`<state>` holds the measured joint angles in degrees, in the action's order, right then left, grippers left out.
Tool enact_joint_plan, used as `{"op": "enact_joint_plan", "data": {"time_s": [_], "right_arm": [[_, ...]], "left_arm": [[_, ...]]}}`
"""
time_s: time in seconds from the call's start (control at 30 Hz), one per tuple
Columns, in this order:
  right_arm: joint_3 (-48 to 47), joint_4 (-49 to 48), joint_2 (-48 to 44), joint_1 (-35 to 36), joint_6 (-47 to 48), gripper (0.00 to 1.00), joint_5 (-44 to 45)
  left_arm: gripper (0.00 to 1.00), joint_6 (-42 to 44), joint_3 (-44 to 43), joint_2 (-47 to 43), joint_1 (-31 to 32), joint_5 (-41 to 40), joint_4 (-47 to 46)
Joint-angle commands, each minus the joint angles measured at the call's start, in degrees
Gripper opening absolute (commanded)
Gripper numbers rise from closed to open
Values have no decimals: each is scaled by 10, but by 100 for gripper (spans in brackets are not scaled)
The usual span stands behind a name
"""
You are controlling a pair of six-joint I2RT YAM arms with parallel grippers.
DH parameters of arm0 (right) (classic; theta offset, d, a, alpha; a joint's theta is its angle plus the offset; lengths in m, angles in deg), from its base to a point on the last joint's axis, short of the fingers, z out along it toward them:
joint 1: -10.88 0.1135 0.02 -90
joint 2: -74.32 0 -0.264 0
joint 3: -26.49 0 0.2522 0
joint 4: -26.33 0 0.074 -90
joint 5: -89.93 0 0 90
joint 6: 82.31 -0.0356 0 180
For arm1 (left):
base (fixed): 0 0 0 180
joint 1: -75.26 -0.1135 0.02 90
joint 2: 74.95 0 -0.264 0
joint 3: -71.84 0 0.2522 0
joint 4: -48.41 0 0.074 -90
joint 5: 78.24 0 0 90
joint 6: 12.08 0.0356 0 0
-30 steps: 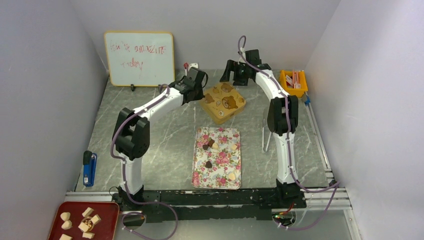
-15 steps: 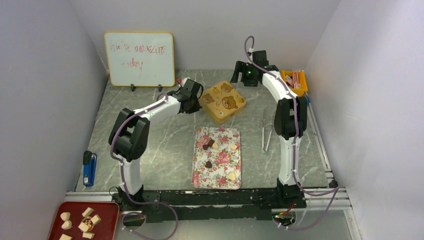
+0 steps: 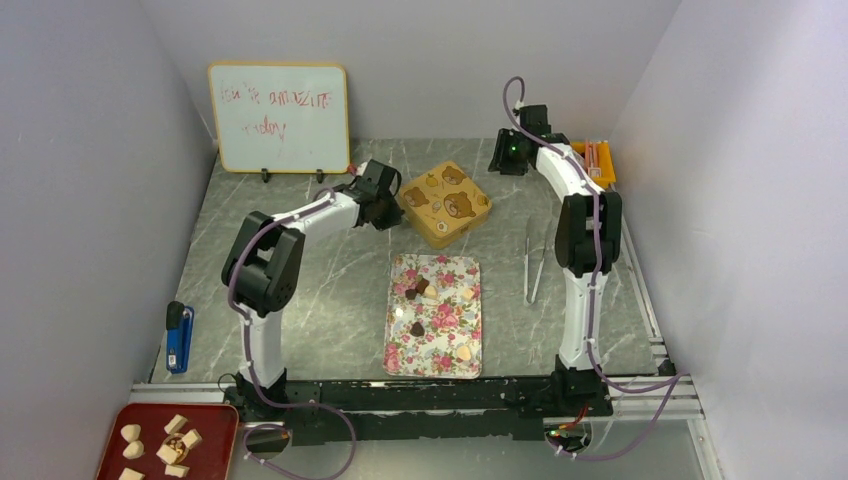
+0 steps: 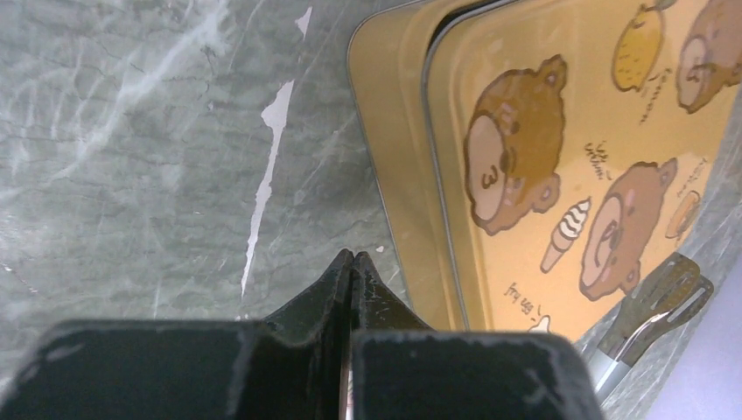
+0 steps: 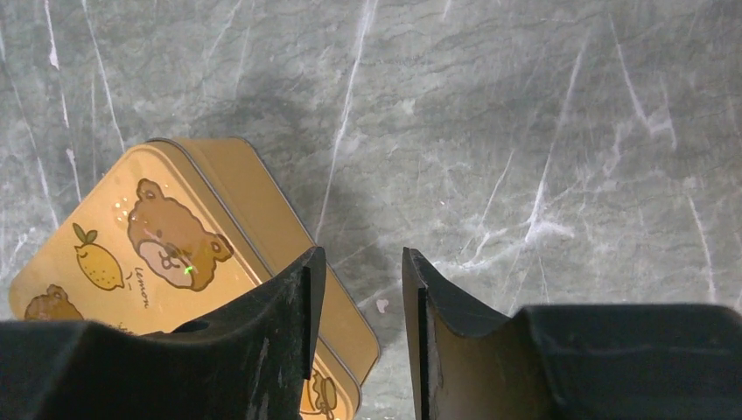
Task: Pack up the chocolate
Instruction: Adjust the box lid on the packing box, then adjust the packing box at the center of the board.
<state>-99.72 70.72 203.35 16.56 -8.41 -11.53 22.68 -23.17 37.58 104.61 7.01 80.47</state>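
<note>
Faintly, "Lemon" shows on the bear tin (image 5: 175, 254); left pincer (image 4: 352, 259) pinched shut, right pincer (image 5: 361, 258) narrowly parted, empty.

Pale lilac walls (image 3: 90, 150), grey marbled tabletop (image 3: 330, 290), whiteboard (image 3: 279, 117) at back, red writing unreadable

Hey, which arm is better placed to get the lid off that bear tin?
Left, probably. The left pincer sits shut beside the tin's edge, lid still on; the right pincer hangs apart, farther back.
</note>
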Motion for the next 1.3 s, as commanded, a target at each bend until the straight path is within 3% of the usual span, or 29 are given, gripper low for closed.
{"op": "enact_joint_plan", "data": {"time_s": [0.0,0.13,0.27,0.83,1.27], "right_arm": [[-1,0,15,2,13,41,3],[-3,0,31,2,14,39,-4],[-12,5,49,2,13,30,-15],[3,6,72,28,19,28,-47],[76,-14,33,43,21,28,-43]], "left_arm": [[5,-28,-17,19,-1,17,-12],[5,-35,-23,31,-1,17,-13],[5,-39,-29,44,-1,19,-16],[5,-42,-68,89,-2,27,-20],[5,-17,-110,117,-9,39,-11]]}}
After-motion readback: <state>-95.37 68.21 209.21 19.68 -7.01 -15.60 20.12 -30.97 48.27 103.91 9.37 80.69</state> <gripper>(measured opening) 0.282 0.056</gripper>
